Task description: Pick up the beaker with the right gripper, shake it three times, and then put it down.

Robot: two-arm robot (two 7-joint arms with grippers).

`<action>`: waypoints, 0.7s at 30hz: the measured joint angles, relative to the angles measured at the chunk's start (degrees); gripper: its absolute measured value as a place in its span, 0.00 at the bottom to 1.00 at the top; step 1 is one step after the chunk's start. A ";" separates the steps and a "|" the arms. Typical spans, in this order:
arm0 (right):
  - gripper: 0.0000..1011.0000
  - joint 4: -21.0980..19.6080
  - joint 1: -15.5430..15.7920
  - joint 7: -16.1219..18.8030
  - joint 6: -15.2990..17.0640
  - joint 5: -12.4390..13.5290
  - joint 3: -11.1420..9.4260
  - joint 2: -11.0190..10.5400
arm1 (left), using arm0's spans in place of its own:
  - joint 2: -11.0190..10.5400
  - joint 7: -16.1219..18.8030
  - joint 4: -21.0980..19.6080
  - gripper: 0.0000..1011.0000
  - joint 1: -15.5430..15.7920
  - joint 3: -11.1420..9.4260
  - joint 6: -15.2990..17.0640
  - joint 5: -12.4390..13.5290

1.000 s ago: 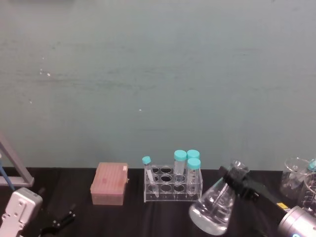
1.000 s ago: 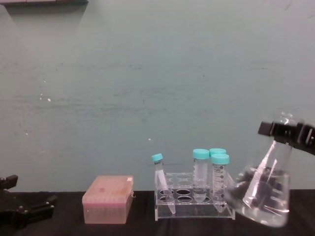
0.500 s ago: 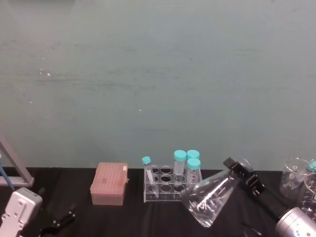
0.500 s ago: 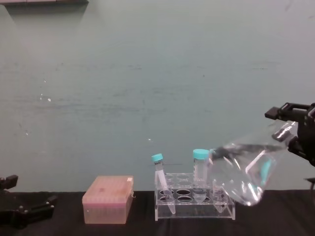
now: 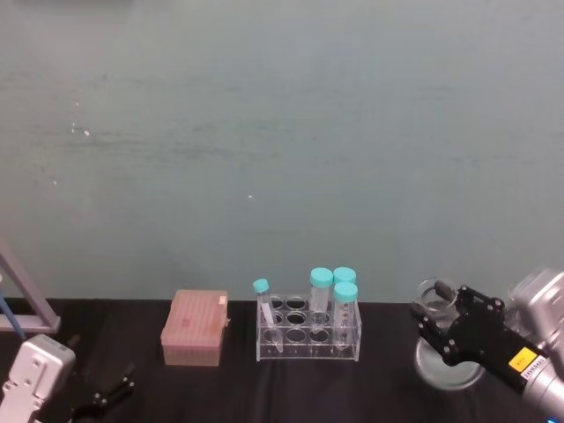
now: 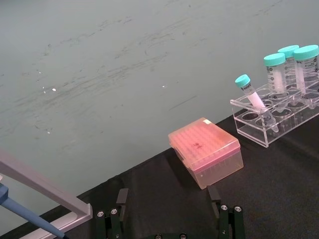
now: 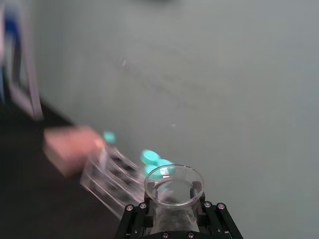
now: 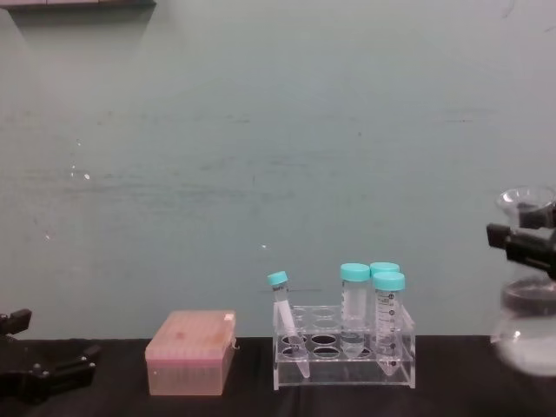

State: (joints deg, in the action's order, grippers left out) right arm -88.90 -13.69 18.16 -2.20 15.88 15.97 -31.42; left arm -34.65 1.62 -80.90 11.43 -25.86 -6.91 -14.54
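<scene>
The beaker (image 5: 447, 374), a clear conical flask with liquid in its wide base, hangs upright to the right of the tube rack, with its base above the black table. My right gripper (image 5: 441, 335) is shut on its narrow neck, just under the flared lip. From the chest view the beaker (image 8: 526, 340) sits at the far right edge with the right gripper (image 8: 519, 241) clamping the neck. The right wrist view looks down onto the beaker's round lip (image 7: 174, 185) between the two black jaws. My left gripper (image 6: 169, 221) is parked low at the table's left, open and holding nothing.
A clear rack (image 5: 308, 330) with several teal-capped tubes stands mid-table, left of the beaker. A pink lidded box (image 5: 195, 328) lies further left. A grey pipette stand (image 5: 22, 304) is at the left edge. A teal wall closes the back.
The beaker, tilted with its base swung left toward the rack half a second ago, has swung back to upright and moved right with the right gripper. The left arm has not moved.
</scene>
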 joint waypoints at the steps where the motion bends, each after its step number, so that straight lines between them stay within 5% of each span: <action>1: 0.45 0.00 -0.41 -0.74 -1.60 -3.90 1.03 -1.09 | 0.00 0.00 0.00 0.99 0.00 0.00 0.00 0.00; 2: 0.45 -0.01 -1.19 -2.26 -4.19 -11.18 2.83 -3.07 | 0.00 0.00 0.00 0.99 0.00 0.00 0.00 0.00; 4: 0.45 0.00 -1.80 -3.43 -5.85 -16.37 4.19 -4.44 | 0.00 0.00 0.00 0.99 0.00 0.00 0.00 0.00; 6: 0.45 0.12 -2.80 -5.48 -8.13 -24.93 5.93 -6.33 | 0.00 0.00 0.00 0.99 0.00 0.00 0.00 0.00; 9: 0.45 0.27 -3.07 -5.93 -8.75 -27.23 6.15 -6.70 | 0.00 0.00 0.00 0.99 0.00 0.00 0.00 0.00; 15: 0.45 0.64 -2.87 -4.35 -8.82 -24.23 4.72 -5.46 | 0.00 0.00 0.00 0.99 0.00 0.00 0.00 0.00; 20: 0.45 0.68 -1.59 0.11 -6.20 -13.29 1.28 -2.09 | 0.00 0.00 0.00 0.99 0.00 0.00 0.00 0.00; 21: 0.45 0.70 -1.08 1.74 -4.48 -8.49 -0.19 -0.61 | 0.00 0.00 0.00 0.99 0.00 0.00 0.00 0.00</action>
State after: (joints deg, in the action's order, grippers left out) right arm -88.20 -14.77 19.91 -6.68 7.38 15.78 -32.03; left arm -34.64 1.62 -80.90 11.43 -25.86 -6.91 -14.54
